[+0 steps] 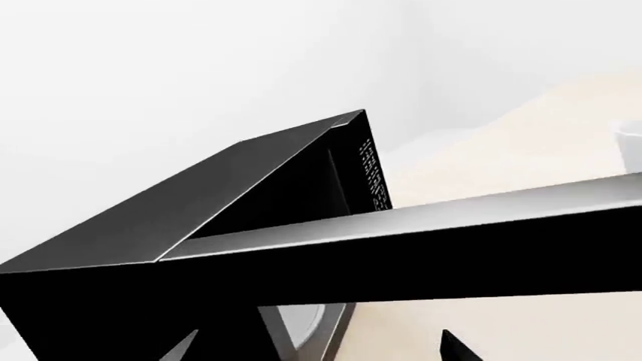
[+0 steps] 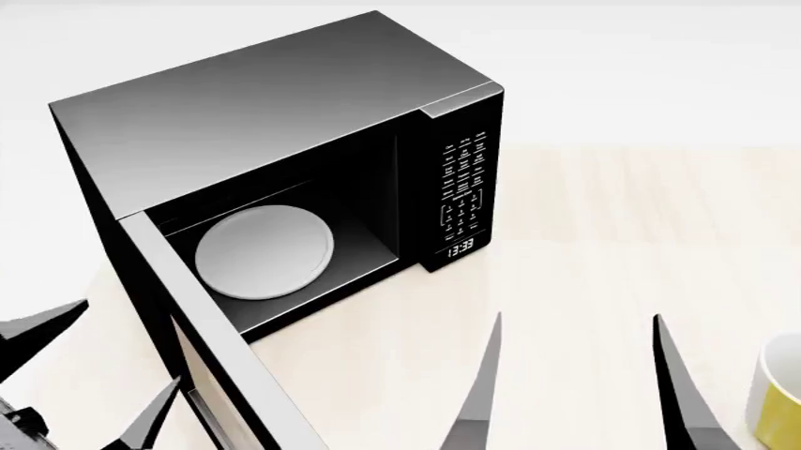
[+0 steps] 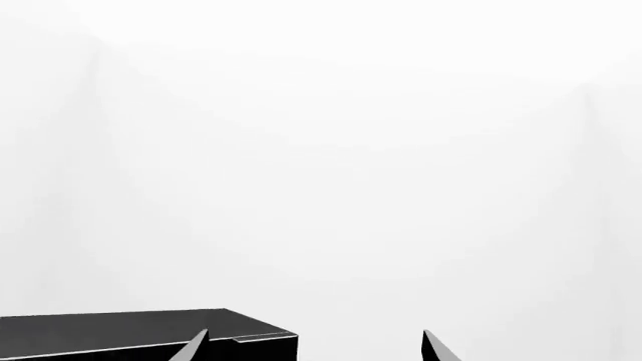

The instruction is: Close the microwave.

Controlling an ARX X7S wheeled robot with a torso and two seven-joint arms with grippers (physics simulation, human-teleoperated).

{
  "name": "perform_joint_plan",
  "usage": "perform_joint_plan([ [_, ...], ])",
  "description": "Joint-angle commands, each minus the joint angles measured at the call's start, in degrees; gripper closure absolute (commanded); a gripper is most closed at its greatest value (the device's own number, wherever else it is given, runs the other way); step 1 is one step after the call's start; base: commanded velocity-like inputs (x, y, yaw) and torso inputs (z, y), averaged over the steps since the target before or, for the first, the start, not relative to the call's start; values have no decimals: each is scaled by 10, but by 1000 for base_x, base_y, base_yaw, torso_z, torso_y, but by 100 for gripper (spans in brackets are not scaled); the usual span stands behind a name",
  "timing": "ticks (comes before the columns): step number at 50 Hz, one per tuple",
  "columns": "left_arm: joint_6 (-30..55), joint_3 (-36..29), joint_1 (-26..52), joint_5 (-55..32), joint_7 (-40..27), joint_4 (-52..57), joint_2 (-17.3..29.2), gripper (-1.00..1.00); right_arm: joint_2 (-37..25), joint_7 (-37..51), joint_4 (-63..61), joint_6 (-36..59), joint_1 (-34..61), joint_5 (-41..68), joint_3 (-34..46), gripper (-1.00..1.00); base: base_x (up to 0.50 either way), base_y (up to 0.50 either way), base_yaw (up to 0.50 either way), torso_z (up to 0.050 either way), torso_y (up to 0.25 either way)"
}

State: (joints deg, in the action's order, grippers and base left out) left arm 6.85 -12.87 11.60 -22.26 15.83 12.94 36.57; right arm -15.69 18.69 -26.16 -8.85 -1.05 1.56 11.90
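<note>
The microwave (image 2: 288, 112) is a large glossy black box on the light wooden table, with its door (image 2: 206, 347) swung wide open toward me. The white turntable plate (image 2: 264, 251) shows inside, and the keypad with the clock (image 2: 462, 192) is at its right. My left gripper (image 2: 100, 370) is open, just left of the door's outer face near its lower end. In the left wrist view the door's top edge (image 1: 422, 218) crosses close in front of the open left gripper (image 1: 321, 350). My right gripper (image 2: 576, 375) is open and empty, to the right of the microwave; the right wrist view (image 3: 316, 347) shows the same.
A yellow and white mug (image 2: 778, 394) stands at the right edge of the table. The wooden tabletop (image 2: 626, 234) spreads right of the microwave. A white wall lies behind. The microwave's top corner (image 3: 120, 335) shows low in the right wrist view.
</note>
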Motion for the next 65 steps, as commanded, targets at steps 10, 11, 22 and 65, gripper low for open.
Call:
perform_joint_plan([
  [10, -5, -78, -30, 31, 70, -12, 23, -100, -3, 9, 9, 7, 4, -4, 2, -100, 0, 0, 0, 0, 0],
  [11, -5, -79, -33, 32, 71, -12, 25, -100, -3, 10, 10, 7, 4, -4, 2, -100, 0, 0, 0, 0, 0],
  [22, -11, -92, -24, 48, 77, -22, 22, -100, -3, 14, 18, 7, 7, -6, 5, -100, 0, 0, 0, 0, 0],
  [65, -70, -133, 66, 76, 76, -154, -98, -100, -11, 24, 34, -5, 9, -4, 11, -100, 0, 0, 0, 0, 0],
])
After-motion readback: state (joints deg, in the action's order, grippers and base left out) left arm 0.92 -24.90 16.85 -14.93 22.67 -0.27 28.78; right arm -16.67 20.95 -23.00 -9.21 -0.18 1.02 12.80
